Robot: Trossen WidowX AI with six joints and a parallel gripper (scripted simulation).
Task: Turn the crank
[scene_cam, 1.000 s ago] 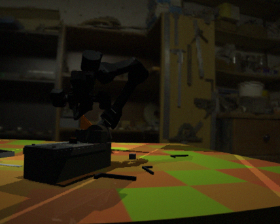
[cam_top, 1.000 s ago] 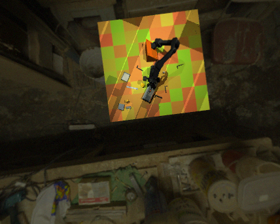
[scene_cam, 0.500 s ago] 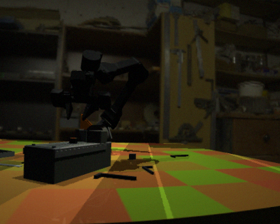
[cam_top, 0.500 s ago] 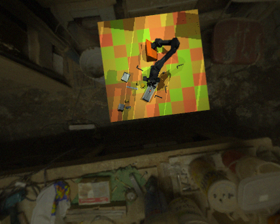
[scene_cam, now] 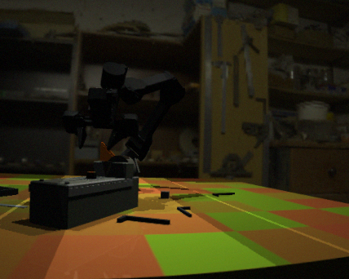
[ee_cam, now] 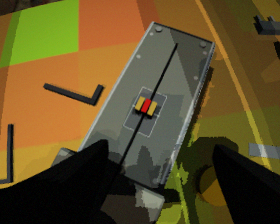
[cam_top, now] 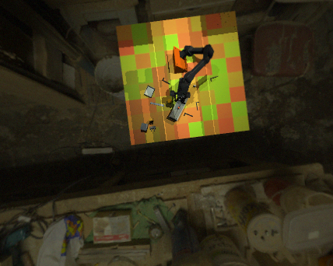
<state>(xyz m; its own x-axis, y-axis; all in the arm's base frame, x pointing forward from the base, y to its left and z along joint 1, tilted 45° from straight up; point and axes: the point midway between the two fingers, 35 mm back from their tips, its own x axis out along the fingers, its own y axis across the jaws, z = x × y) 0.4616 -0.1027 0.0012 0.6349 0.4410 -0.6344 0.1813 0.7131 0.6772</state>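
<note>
The machine is a long grey box (cam_top: 175, 114) (scene_cam: 86, 205) (ee_cam: 171, 75) with a dark slot along its top. In the wrist view the slide's red pointer (ee_cam: 146, 105) sits between the left brass mark (ee_cam: 139, 104) and the right brass mark (ee_cam: 152, 109) and looks level with them. A grey round part (scene_cam: 121, 159) shows at the machine's arm-side end; the crank handle cannot be made out clearly. My gripper (scene_cam: 95, 147) (ee_cam: 161, 149) is open and empty, with its fingertips apart above that end of the machine.
Black L-shaped pieces (cam_top: 187, 114) (scene_cam: 145, 220) (ee_cam: 73, 95) lie beside the machine. An orange panel (cam_top: 179, 60) stands near the arm's base. A pale square plate (cam_top: 149, 91), a thin pale strip (cam_top: 156, 104) (ee_cam: 268, 151) and a small grey block (cam_top: 145, 127) lie on the other side.
</note>
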